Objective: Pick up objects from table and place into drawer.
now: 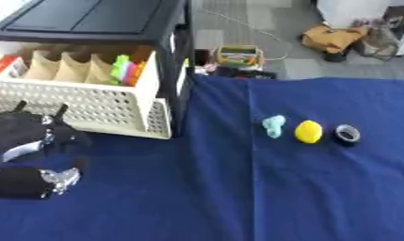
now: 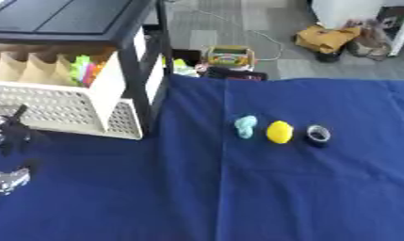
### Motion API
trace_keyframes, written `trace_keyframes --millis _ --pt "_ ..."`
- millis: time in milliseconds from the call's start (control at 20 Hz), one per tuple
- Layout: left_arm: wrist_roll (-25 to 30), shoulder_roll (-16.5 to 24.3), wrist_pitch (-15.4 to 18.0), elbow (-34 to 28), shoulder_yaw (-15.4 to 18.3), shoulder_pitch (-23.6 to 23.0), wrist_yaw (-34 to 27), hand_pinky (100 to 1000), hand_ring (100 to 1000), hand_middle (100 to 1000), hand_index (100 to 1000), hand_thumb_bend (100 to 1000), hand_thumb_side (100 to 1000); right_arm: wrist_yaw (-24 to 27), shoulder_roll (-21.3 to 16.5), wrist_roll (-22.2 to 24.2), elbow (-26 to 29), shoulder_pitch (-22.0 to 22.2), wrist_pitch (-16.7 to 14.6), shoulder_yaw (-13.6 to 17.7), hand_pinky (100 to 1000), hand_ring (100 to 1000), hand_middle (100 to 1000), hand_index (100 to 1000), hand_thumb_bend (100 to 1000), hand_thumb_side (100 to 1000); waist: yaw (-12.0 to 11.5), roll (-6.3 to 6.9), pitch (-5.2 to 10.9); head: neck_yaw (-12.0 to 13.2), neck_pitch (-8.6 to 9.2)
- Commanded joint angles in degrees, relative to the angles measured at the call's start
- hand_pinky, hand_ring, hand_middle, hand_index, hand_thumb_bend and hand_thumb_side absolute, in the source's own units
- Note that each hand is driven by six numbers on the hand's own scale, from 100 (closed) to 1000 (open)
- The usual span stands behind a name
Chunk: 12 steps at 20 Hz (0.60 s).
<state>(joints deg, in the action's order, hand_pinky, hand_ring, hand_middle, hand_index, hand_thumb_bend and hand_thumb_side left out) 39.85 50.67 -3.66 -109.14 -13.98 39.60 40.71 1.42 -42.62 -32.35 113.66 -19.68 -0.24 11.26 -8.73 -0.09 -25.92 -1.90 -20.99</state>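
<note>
The blue cloth-covered table [image 1: 303, 188] is being shown as the largest thing in view, filling the lower part of both pictures. At its left edge a black drawer unit [image 1: 98, 23] is standing, and its cream perforated drawer [image 1: 89, 106] is being held pulled out over the cloth, with paper-coloured dividers and some bright green and pink items already lying inside.

The left hand [image 1: 28, 134] is being kept low at the left side, just in front of the drawer's perforated front wall. Its fingers are being held open, and nothing can be seen being held in it. The right hand is not being shown in either view.

Three small things are being left in a row on the cloth, well apart from the drawer and to its right: a pale teal object [image 1: 274, 125], just beside it a yellow lemon-shaped object [image 1: 308, 131], and just beside that a black roll of tape [image 1: 346, 134]. None is being touched, so the task is judged as not yet begun for these three.

Risks are being judged as follows. The lemon shape and the tape roll could be set rolling by a glancing contact. Because the three are lying close together, a neighbour could be knocked while one is being grasped. The drawer's raised front wall could be struck if an object is being carried across too low.
</note>
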Motion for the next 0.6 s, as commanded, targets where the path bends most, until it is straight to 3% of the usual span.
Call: trace_keyframes --millis 50,600 --pt "-0.9 0.7 0.1 0.3 0.7 1.3 1.0 617 550 591 871 100 924 0.0 -1.0 0.0 0.9 -0.7 0.3 0.6 643 744 535 789 100 1000 0.0 0.1 1.07 -0.2 0.95" --pt "-4.2 -2.9 -0.4 5.1 -0.8 5.4 0.1 648 523 579 871 100 925 0.0 -0.6 0.6 0.9 -0.7 0.5 0.6 644 744 532 782 100 1000 0.3 0.04 1.15 -0.5 1.57"
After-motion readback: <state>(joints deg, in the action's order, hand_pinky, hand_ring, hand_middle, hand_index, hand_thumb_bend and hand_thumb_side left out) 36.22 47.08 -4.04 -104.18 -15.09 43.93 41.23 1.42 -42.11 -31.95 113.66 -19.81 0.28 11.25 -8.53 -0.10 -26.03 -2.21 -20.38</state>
